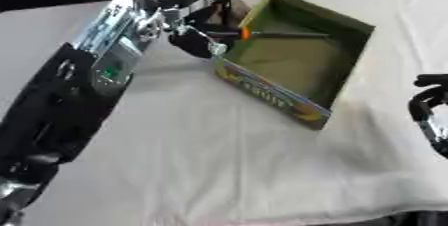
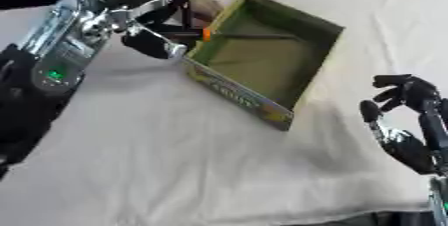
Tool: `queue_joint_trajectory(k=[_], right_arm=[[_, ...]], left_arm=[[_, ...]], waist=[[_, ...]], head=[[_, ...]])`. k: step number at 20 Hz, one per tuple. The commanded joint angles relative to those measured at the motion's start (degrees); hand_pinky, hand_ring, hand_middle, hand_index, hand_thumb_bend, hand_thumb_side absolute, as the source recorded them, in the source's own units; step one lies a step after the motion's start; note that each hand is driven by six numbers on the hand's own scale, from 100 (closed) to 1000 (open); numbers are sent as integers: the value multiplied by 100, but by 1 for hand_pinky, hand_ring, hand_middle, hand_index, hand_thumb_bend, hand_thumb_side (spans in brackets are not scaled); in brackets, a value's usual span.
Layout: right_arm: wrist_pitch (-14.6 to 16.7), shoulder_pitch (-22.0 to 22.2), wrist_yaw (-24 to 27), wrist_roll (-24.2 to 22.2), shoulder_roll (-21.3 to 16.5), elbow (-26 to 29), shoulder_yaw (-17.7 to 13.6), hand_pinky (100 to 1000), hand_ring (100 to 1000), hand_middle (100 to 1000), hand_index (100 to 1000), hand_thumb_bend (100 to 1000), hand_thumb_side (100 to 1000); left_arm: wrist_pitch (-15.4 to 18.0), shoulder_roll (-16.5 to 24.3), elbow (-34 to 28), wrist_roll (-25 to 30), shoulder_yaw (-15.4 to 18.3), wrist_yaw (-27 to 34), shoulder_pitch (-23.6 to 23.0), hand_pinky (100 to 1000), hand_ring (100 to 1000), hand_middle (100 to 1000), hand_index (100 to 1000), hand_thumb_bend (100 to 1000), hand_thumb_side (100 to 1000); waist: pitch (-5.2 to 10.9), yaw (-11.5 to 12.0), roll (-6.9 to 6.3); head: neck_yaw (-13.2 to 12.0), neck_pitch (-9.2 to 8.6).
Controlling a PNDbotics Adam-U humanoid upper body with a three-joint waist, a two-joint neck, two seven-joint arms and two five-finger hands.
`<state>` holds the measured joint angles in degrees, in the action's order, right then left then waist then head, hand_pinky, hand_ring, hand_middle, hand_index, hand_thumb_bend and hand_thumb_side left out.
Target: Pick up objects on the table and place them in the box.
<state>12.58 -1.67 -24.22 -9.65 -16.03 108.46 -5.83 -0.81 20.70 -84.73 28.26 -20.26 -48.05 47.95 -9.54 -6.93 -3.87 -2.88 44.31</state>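
left eye view: left robot hand pinching orange-tipped stick over box; right robot hand relaxed.

black arms with silver joint housings, a small green light on the left forearm, black-fingered hands

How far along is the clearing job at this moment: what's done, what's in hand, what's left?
Done: no loose items show on the cloth. In hand: the left hand, fingers curled, holds a thin dark tool with an orange band over the box rim, its tip inside. Left: releasing it into the box, whose floor otherwise looks bare. The right hand idles at the right edge.
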Motion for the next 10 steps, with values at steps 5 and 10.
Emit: queue_joint_trajectory(k=[5,10], right_arm=[[16,2,32,-50,-8,111,13,510,590,668,784,424,675],[26,17,38,-79,-3,99,36,510,589,667,784,424,675]], left_arm=[[-25,-675,439,-309,70,-439,425,100,258,406,489,200,455],[139,-1105,596,-689,30,-693,767,457,613,711,759,683,700]], waist=[[118,-27,48],[123,-57,49]], head=[[-99,-20],[-181,-20]])
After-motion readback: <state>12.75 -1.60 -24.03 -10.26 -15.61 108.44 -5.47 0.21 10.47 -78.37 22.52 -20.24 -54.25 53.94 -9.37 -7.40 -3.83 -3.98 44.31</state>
